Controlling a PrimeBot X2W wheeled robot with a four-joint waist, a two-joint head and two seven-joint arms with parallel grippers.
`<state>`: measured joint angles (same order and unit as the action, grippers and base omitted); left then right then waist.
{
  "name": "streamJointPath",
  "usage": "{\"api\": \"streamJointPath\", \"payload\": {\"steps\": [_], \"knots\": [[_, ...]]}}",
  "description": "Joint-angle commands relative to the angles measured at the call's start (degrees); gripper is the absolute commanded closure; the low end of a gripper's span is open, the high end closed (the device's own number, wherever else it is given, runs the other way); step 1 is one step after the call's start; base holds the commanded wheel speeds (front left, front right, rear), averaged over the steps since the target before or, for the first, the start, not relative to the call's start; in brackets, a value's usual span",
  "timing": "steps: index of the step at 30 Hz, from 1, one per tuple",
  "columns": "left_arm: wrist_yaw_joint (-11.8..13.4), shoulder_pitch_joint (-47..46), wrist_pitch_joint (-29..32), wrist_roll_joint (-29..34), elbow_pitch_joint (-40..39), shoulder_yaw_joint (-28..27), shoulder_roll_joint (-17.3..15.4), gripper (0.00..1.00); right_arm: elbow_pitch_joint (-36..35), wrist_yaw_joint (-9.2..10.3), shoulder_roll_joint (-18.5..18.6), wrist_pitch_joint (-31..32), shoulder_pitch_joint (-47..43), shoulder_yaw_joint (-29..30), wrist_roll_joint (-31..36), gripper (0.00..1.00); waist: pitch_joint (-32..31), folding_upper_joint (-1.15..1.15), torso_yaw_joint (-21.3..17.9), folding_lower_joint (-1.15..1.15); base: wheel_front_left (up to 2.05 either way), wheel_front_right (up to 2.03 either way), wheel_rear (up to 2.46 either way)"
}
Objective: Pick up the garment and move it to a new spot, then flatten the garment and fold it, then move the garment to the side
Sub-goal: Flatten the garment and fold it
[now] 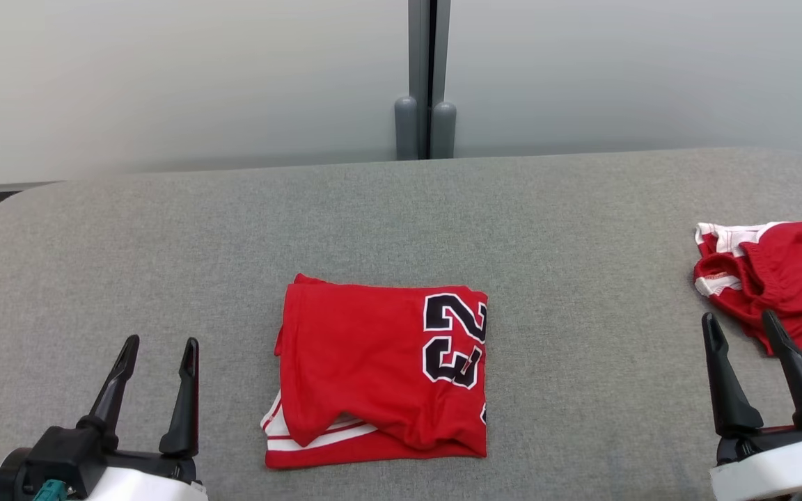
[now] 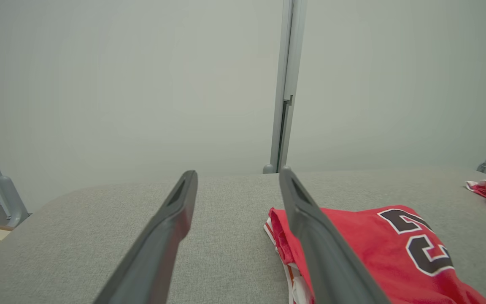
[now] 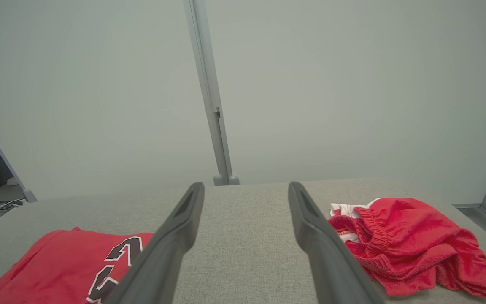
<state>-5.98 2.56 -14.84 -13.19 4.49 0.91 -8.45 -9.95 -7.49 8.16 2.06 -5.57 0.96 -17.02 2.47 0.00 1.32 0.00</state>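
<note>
Near edge: left gripper (image 1: 162, 341) and right gripper (image 1: 738, 316), both spread wide with nothing held, fingers pointing to 12. The folded jersey (image 1: 380, 379) lies flat mid-table (image 1: 582, 229), at 3 o'clock of the left gripper's tips and 9 o'clock of the right's. The left arm is nearer. It is a near-square packet with the number along its 3 o'clock edge. Farther off, at 1 o'clock just beside the right gripper: crumpled shorts (image 1: 777, 278). Judgement: the fold looks done, and the shift aside suits the left arm.
</note>
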Motion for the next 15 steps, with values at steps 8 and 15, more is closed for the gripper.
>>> {"api": "streamJointPath", "payload": {"steps": [8, 15], "knots": [[1.1, 2.3, 1.6, -0.1, -1.4, 0.1, -0.8, 0.0, -2.1, 0.0, 0.0, 1.5, -2.8, 0.1, -0.2, 0.0, -2.7, 0.0, -0.7, 0.0, 0.0, 0.0, 0.0], [1.7, 2.6, 2.2, -0.3, -1.9, 0.4, -0.8, 0.0, -2.5, 0.0, -0.4, 1.2, -3.3, 0.0, -0.2, 0.0, -2.8, 0.0, -0.7, 0.0, 0.0, 0.0, 0.0]]}}
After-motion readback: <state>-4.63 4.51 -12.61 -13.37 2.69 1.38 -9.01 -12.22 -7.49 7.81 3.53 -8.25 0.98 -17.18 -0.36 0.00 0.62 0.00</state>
